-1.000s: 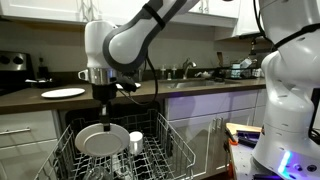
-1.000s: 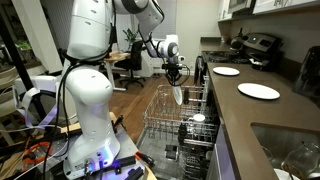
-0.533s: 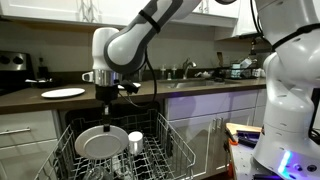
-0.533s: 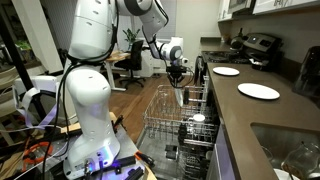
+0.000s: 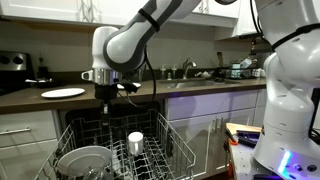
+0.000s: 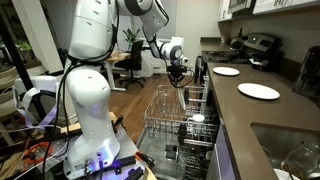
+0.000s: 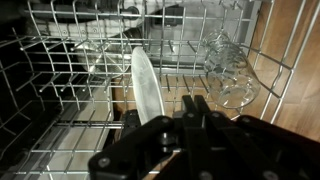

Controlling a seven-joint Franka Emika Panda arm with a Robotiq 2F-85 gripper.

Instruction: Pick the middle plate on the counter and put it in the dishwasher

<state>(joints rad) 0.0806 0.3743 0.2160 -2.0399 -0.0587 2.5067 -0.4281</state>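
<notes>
Hand point(image 5: 107, 97) hangs above the far left part of the dishwasher point(image 5: 176, 146) rack, clear of the wires. It holds nothing. In the wrist view the fingers point(image 7: 190, 108) look only slightly parted, and the exact gap is hard to read.

The middle plate point(image 5: 85, 160) sits in the near left of the rack, leaning among the tines, below the hand and apart from it.

Surroundings:
- A white cup point(image 5: 135, 141) stands in the rack just right of the plate.
- One white plate point(image 5: 63, 93) lies flat on the counter point(image 5: 20, 100), left of the hand.
- A white robot body point(image 5: 285, 90) fills the right edge.

View differences:
- In the wrist view the plate point(image 7: 148, 88) is edge-on, upright between tines, just left of the hand point(image 7: 197, 110). A clear glass point(image 7: 232, 72) lies to its right; neither exterior view shows this glass clearly.
- An exterior view looking along the counter point(image 6: 240, 108) shows two plates on it, a far one point(image 6: 226, 71) and a nearer one point(image 6: 258, 91). It also shows the hand point(image 6: 180, 80) over the far end of the pulled-out rack point(image 6: 162, 112). The racked plate shows edge-on there.
</notes>
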